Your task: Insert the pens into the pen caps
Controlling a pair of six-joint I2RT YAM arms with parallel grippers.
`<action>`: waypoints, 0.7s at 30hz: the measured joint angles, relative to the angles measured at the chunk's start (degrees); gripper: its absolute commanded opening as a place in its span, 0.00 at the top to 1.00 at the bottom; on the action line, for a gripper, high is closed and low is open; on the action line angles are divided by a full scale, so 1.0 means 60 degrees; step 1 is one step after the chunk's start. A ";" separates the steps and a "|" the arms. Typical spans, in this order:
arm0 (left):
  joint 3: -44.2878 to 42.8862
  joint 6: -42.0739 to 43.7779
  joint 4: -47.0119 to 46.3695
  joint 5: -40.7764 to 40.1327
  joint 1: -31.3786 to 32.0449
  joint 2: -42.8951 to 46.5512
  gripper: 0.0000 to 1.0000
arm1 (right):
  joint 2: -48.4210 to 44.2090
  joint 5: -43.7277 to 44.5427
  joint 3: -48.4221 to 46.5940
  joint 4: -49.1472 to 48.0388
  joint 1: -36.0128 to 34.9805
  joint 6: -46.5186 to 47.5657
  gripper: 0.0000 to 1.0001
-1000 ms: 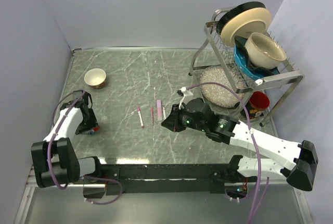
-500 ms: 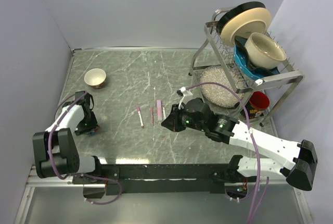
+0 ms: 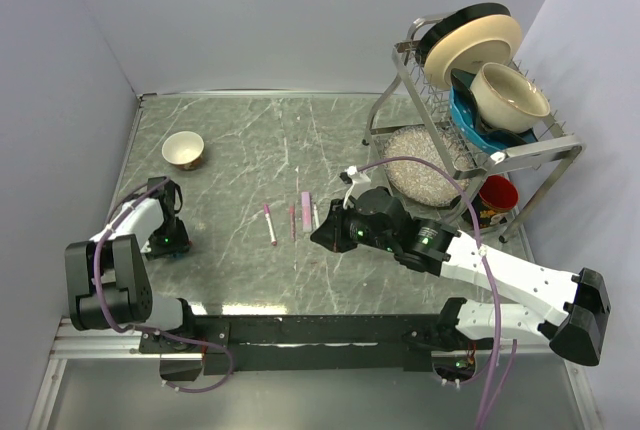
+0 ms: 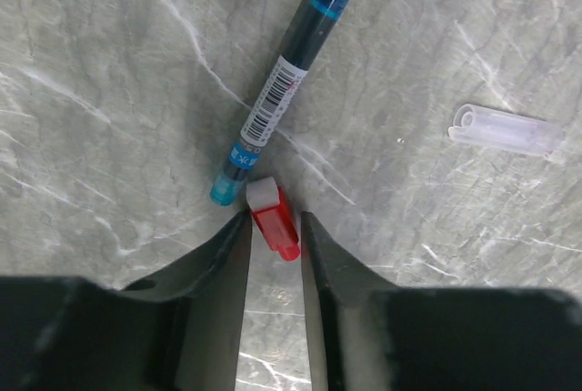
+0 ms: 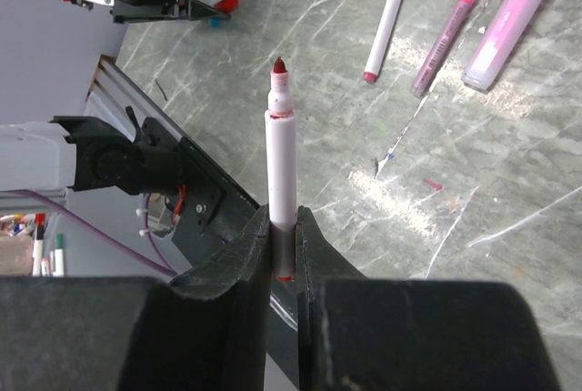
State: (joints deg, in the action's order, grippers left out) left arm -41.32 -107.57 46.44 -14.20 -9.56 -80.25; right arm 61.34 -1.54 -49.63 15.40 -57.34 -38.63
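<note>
A short red pen cap (image 4: 273, 221) with a white clip lies slanted on the marble table between the fingers of my left gripper (image 4: 273, 219). The jaws stand narrowly open on either side of it, close to its long sides. A dark blue pen (image 4: 277, 100) with a barcode label lies just beyond it, and a clear cap (image 4: 506, 129) to the right. My right gripper (image 5: 284, 220) is shut on a white pen (image 5: 281, 155) whose red tip points away from the fingers. In the top view the left gripper (image 3: 170, 243) is at the left and the right gripper (image 3: 325, 233) is mid-table.
Three more pens lie mid-table: a white one with pink ends (image 3: 269, 222), a thin pink one (image 3: 293, 220) and a thick pink one (image 3: 306, 205). A small bowl (image 3: 183, 149) sits at the back left. A dish rack (image 3: 470, 100) and a red cup (image 3: 497, 193) stand at the right.
My left arm has folded lower over the same spot and its jaws have narrowed around the red cap. The right arm and its pen have not moved.
</note>
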 measured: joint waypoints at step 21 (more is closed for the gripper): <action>0.0262 0.3005 -0.1370 0.0787 0.0087 0.0670 0.99 | -0.0561 -0.0197 -0.0051 0.0288 0.0000 -0.0226 1.00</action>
State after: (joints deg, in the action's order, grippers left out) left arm -39.75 -89.54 38.22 -9.47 -9.04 -76.23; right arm 57.98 -2.72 -49.93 17.12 -57.34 -39.99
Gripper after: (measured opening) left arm 0.060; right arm 0.166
